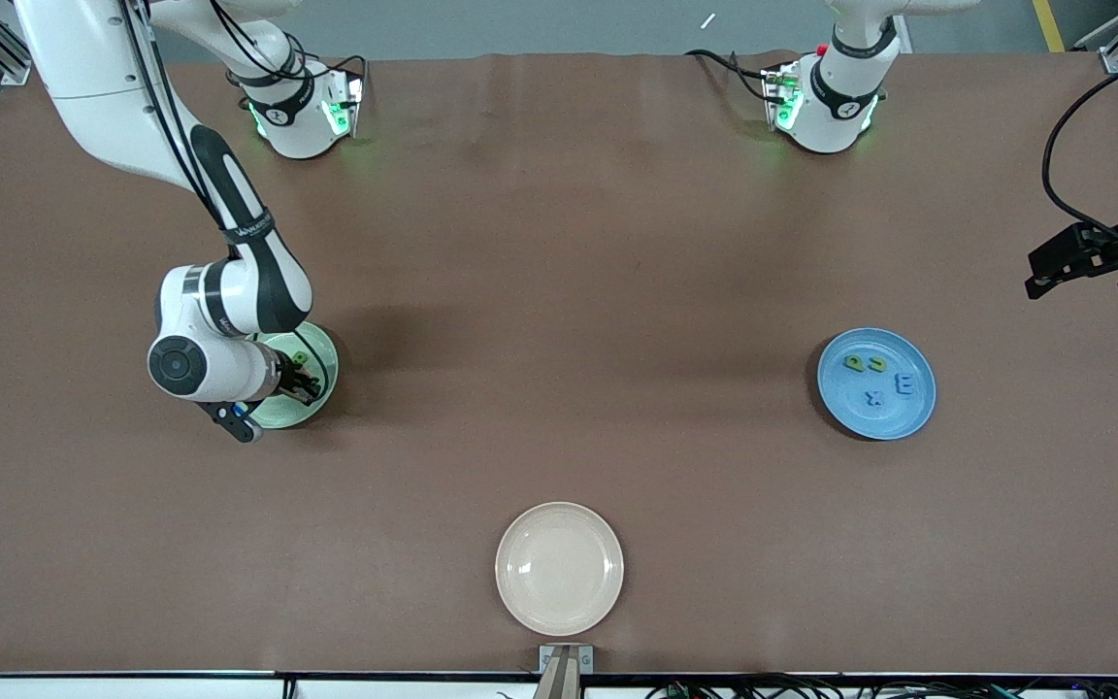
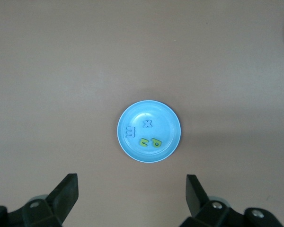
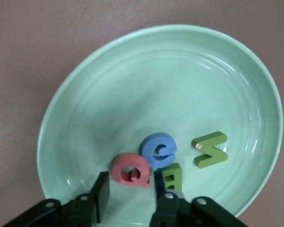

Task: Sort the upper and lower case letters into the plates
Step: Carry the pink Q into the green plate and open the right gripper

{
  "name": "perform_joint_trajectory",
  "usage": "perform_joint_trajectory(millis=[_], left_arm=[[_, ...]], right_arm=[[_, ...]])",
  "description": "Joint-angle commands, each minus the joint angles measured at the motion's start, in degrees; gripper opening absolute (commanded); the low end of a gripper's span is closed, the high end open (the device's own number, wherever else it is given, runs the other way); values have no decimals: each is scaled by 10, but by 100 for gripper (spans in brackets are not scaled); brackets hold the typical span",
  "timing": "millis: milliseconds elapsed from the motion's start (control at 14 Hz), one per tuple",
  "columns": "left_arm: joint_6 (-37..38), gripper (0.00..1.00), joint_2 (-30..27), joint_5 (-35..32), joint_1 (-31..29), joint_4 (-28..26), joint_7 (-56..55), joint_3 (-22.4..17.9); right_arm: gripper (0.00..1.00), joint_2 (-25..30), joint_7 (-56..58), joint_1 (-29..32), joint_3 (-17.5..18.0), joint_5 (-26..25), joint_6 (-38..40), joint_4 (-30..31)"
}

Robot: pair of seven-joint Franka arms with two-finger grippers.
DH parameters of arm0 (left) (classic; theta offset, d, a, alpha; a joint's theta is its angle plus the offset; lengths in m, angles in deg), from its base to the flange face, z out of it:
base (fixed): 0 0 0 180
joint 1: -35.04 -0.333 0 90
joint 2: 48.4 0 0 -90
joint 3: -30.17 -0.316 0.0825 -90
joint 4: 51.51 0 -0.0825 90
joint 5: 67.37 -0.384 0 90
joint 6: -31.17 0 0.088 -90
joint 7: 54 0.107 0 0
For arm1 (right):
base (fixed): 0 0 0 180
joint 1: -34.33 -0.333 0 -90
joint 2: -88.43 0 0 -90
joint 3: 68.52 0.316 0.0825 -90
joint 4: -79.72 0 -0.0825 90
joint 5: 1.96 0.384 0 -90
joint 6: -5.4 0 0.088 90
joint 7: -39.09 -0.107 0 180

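Note:
In the right wrist view the mint green plate [image 3: 132,80] holds a red Q [image 3: 130,170], a blue letter [image 3: 158,149] and two green letters [image 3: 209,149], all lying flat. My right gripper [image 3: 131,188] hovers low over this plate [image 1: 324,351], open, its fingertips either side of the red Q without pinching it. The sky blue plate [image 1: 894,419] at the left arm's end holds two green letters [image 1: 854,363] and two blue ones [image 1: 904,384]. High over the table edge there, my left gripper [image 1: 1039,282] waits open and empty, looking down on that plate [image 2: 168,123].
A cream-beige plate [image 1: 559,568] with nothing in it sits near the front edge of the brown table, midway between the two coloured plates. A small camera mount [image 1: 565,665] stands at that edge.

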Motion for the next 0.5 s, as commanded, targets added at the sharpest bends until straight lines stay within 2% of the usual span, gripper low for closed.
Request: perform_joint_trajectory(millis=[0,143,428], left_arm=[[-1,100,4,-2,-22,10,9,25],[-1,100,4,-2,-25,10,9,26],[-1,100,3,-1,-24,10,8,26]], right_arm=[[100,9,23,12,6,-1,17,1],[100,11,53,18,5,-2,62,-24],[100,7,179,57,5,-8,255,-154]])
